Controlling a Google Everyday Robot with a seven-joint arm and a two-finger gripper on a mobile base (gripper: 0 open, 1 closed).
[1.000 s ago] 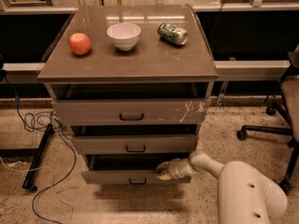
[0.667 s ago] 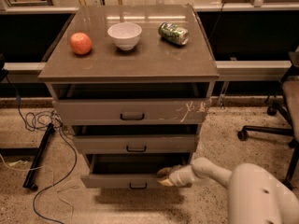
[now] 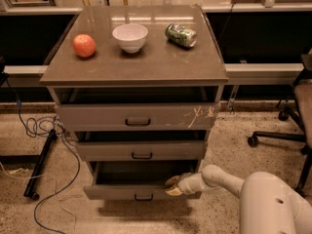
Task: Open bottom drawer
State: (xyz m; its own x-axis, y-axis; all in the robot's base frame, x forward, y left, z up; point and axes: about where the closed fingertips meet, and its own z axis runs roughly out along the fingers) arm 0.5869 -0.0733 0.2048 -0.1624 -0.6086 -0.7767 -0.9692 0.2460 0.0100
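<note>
Gripper (image 3: 174, 185): low at right, against the top front edge of the bottom drawer (image 3: 112, 193), reaching in on a pale arm (image 3: 222, 178). Impossible to tell whether gripping or loose.

Behind it, a grey-brown cabinet (image 3: 134, 67) with three stacked drawers. Widest drawer (image 3: 92, 117) on top, scratched at right. Mid-width drawer (image 3: 107, 151) beneath. Bottom drawer lowest, near the floor, standing partway out with a dark gap behind its front.

Probably rigid, on slides, and light unless loaded; contents not visible. Should answer to a steady, straight pull. Could skew or bind if hauled from one end of the edge. Best hold, by the look of it: the small dark bar handle (image 3: 144, 197) at centre front, just left of the gripper.
</note>
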